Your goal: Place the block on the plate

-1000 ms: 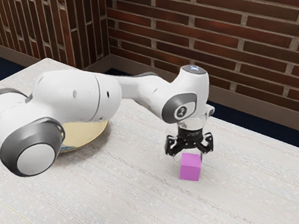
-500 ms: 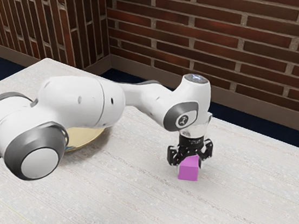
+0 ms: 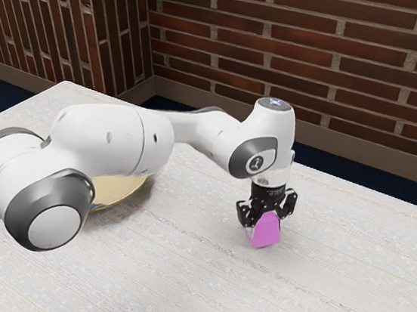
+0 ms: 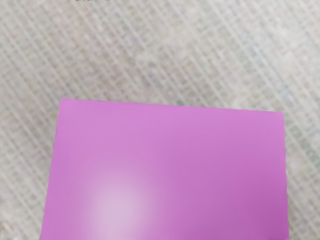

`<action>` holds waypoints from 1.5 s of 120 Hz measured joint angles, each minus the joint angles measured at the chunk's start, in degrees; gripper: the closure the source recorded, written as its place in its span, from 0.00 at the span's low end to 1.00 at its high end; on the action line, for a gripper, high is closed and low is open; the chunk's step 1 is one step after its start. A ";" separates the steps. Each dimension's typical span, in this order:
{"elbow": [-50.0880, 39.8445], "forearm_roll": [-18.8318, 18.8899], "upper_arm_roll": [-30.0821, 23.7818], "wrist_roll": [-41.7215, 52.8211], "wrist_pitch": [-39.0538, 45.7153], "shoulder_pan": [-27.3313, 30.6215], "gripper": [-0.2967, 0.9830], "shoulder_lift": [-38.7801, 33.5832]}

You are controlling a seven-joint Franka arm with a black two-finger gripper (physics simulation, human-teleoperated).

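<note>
Tilted since the prev. frame: the purple block, stood square on the tabletop half a sec. ago, now leans, its lower edge aslant; the black gripper has risen slightly w/ it. Near zone, ext. view's left: the white arm w/ its large grey-rimmed joint, reaching across toward the ext. view's right. Near-to-mid zone, right of the arm's joint: the pale tabletop, finely streaked, and over it the block, held in the gripper, which is closed on it from two sides, pointing down. Whether the block's lowest edge still touches the tabletop can't be told. In the wrist view, same block, i.e. a broad purple face w/ a pale highlight, directly under the hand, tabletop texture showing beyond its straight edge. Mid zone, left: the yellowish plate, flat on the tabletop, partly hidden by the arm; a small bluish patch shows at its near side. Block and plate are well apart, the former to the right, i.e. not on the plate. Far zone: the tabletop's far edge, then dark floor, a brown skirting board & the red-brown brick wall, w/ a corner toward the left.
</note>
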 joint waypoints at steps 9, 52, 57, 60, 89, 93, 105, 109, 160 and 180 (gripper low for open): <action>0.06 0.06 0.14 -0.40 -0.24 -0.01 0.44 -0.40; -13.55 4.54 4.34 -1.92 -3.30 7.61 0.44 -18.49; -17.98 5.50 4.40 -2.10 -3.57 9.56 0.44 -22.53; -20.11 5.99 4.43 -2.21 -3.75 10.73 0.44 -24.64; -27.79 7.82 5.12 -2.72 -4.84 23.06 0.44 -29.02; -27.99 7.82 5.14 -2.73 -4.82 24.36 0.44 -28.79; -28.19 6.73 5.08 -2.69 -4.06 27.47 0.44 -26.05; -28.21 6.12 5.07 -2.61 -3.42 27.98 0.44 -24.98; -28.36 3.10 5.14 -0.93 0.63 30.00 0.31 -22.71; -27.52 3.88 5.07 0.34 -3.03 25.73 0.27 -29.93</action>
